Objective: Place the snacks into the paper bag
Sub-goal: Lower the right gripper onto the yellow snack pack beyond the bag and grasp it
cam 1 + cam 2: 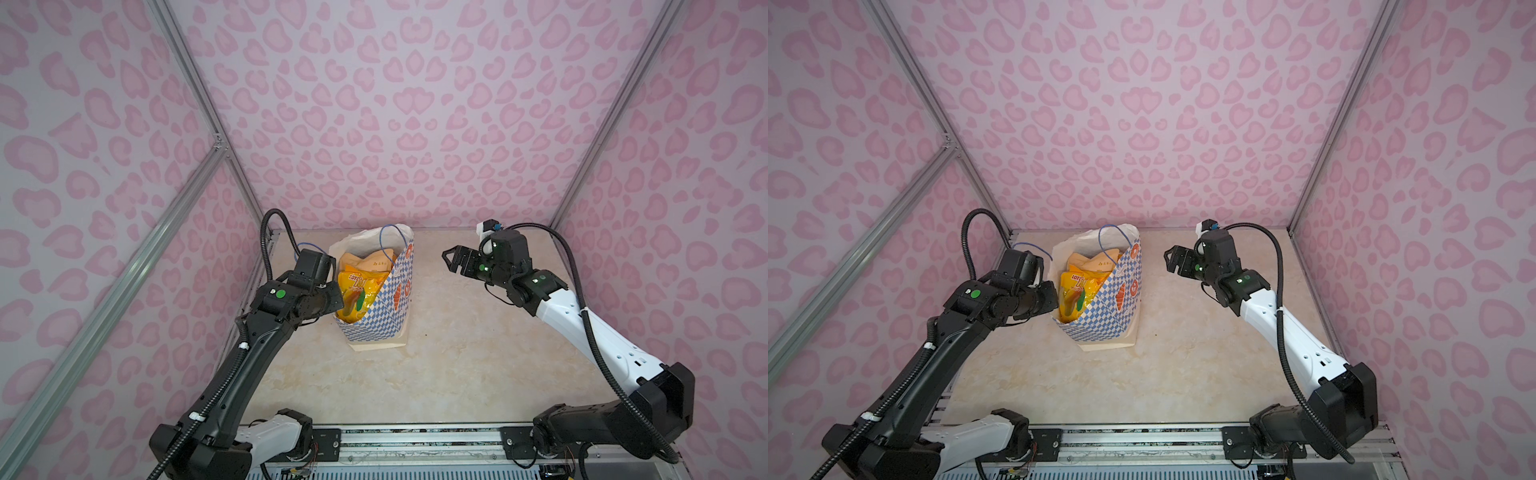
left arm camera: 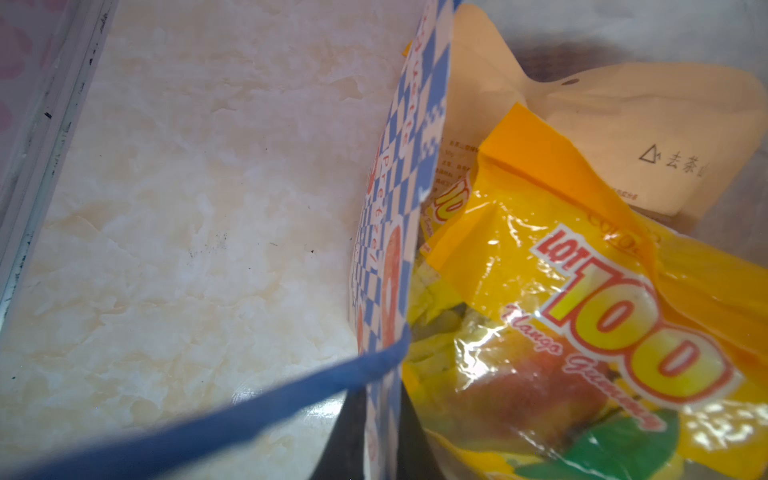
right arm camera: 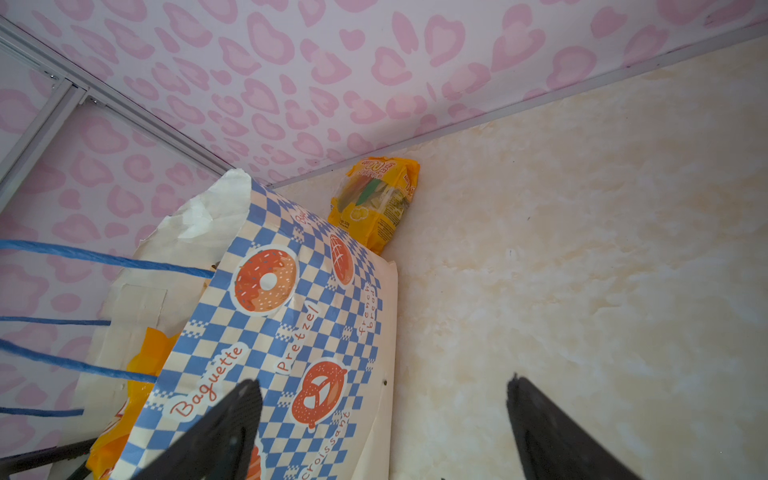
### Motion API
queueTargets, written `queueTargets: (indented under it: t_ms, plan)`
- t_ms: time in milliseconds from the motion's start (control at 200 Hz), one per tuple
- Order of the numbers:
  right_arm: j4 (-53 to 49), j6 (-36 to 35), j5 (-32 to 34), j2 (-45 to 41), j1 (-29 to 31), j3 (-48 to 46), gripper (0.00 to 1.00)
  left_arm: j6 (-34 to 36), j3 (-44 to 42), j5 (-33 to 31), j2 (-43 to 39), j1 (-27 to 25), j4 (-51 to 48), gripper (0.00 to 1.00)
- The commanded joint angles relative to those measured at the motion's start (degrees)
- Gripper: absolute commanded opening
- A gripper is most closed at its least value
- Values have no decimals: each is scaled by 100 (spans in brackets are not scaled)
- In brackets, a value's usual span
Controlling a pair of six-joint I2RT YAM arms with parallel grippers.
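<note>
Left gripper (image 1: pixel 334 297), left of centre, was clamped on the wall of the paper bag (image 1: pixel 374 328), yellow packet (image 1: pixel 357 295) and tan pouch (image 1: pixel 370 262) lay inside, right gripper (image 1: pixel 451 257) stood apart, empty, second packet (image 3: pixel 374 199) lay behind the bag.

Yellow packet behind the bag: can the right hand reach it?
Probably yes. The right hand is open and empty. The yellow packet lies on the table just past the paper bag, and only bare tabletop shows between hand and packet.

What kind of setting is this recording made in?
Probably a lab robot cell: pink heart-print walls on aluminium framing, a marble-look tabletop, two arms mounted on a front rail.
</note>
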Motion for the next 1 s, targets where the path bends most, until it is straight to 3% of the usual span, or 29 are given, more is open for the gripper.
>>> queueTargets:
  t_ms: [0, 325, 675, 890, 995]
  plan:
    - [214, 8, -105, 110, -15, -32, 96, -95, 52, -254, -102, -3, 21, 3]
    - [432, -99, -523, 987, -60, 331, 99, -191, 439, -825, -666, 3, -564, 3]
    - [1017, 77, -1294, 3357, -79, 1806, 99, -551, -269, -1770, -1373, 110, -1192, 3]
    - [1275, 773, -1871, 5019, -9, 3290, 97, -538, -494, -1664, -1364, 341, -1133, 3]
    - [1320, 1298, -1763, 5609, 49, 3652, 97, -444, -450, -1556, -1348, 464, -1062, 3]
